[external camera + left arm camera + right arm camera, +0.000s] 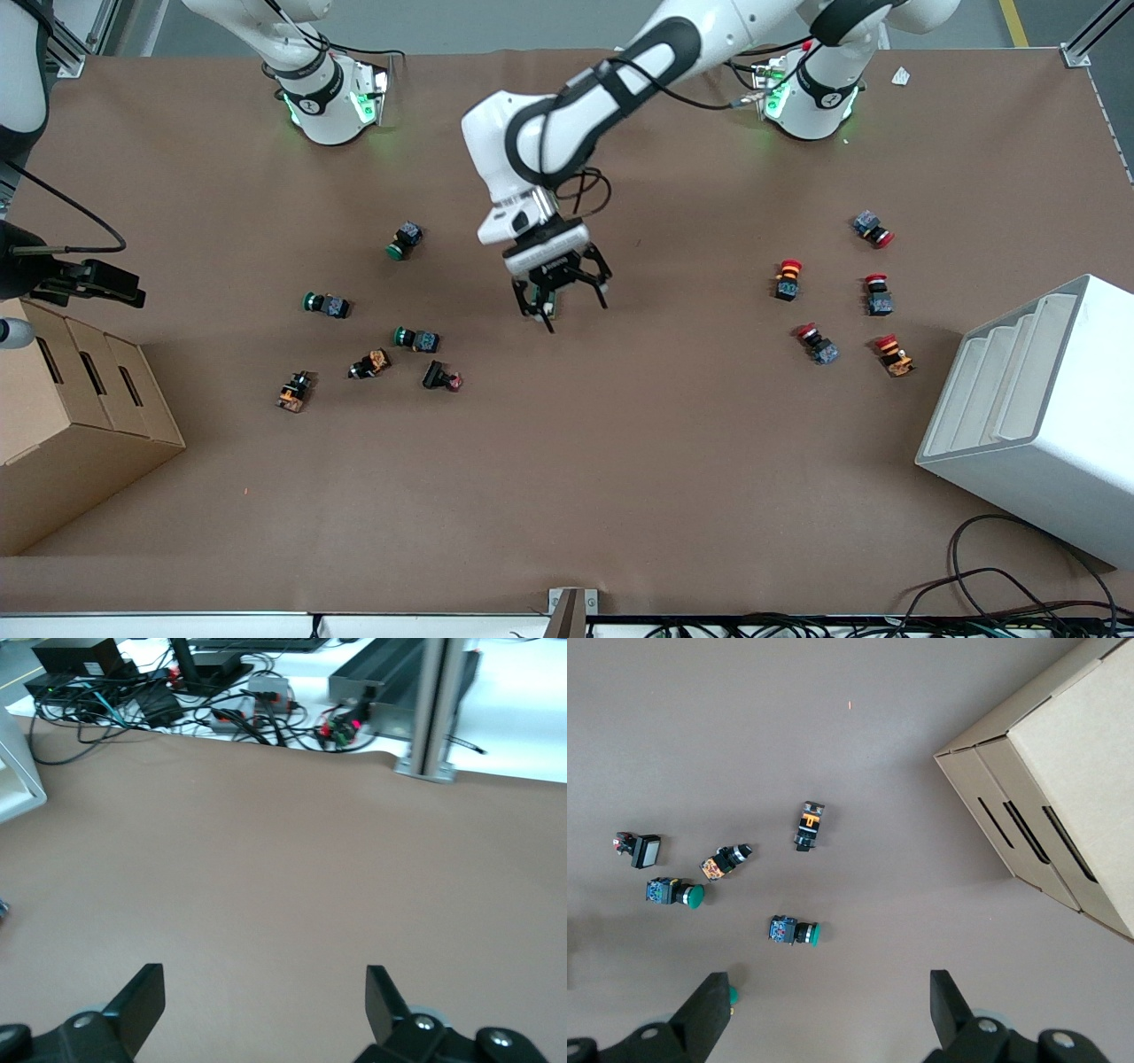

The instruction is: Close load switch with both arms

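My left gripper (565,306) hangs well above the middle of the table, fingers spread wide. A small dark-green piece with a pale end, apparently the load switch (551,307), peeks out between the fingers in the front view. In the left wrist view the left gripper (264,979) is open with only bare brown table between the fingertips; the switch is hidden there. My right gripper (828,983) is open and empty, high above the green-capped push buttons (793,930). I can make it out at the left edge of the front view.
Green and orange push buttons (416,338) lie toward the right arm's end, red-capped ones (787,279) toward the left arm's end. A cardboard box (71,425) and a white stepped bin (1036,408) stand at the two ends.
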Robot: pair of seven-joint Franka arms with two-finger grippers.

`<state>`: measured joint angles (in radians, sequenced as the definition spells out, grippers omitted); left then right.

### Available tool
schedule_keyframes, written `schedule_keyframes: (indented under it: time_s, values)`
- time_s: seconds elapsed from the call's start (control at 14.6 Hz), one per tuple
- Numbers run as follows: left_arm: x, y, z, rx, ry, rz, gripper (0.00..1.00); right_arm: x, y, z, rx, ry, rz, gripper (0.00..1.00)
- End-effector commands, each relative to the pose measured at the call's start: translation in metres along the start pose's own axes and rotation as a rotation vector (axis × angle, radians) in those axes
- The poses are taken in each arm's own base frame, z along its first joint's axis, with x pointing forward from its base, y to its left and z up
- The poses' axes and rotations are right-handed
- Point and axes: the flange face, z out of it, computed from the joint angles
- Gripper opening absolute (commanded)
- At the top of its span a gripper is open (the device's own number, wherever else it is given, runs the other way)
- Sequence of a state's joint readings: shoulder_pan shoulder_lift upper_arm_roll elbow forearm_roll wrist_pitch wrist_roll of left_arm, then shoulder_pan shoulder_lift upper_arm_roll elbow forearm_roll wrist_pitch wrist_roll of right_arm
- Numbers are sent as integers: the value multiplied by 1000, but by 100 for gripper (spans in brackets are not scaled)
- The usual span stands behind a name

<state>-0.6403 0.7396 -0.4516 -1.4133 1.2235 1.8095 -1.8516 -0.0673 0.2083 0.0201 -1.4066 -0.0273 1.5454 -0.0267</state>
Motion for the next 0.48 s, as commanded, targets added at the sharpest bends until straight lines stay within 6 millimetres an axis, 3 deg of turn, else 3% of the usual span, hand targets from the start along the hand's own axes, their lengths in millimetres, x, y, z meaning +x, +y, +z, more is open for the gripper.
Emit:
schedule_keyframes:
  time_s: [0.0, 0.14, 0.27, 0.41]
  values:
    - [66, -22, 19, 36, -74, 1, 100, -1, -2, -2, 0, -4, -5, 100]
    - [121, -49, 31, 62, -161, 65, 100, -4, -8, -4, -1, -14, -20, 100]
    - [187, -91, 36, 68, -226, 143, 100, -9, -12, 0, -11, -62, -25, 100]
    - [236, -128, 44, 57, -304, 120, 100, -14, -13, -3, -9, -68, -31, 100]
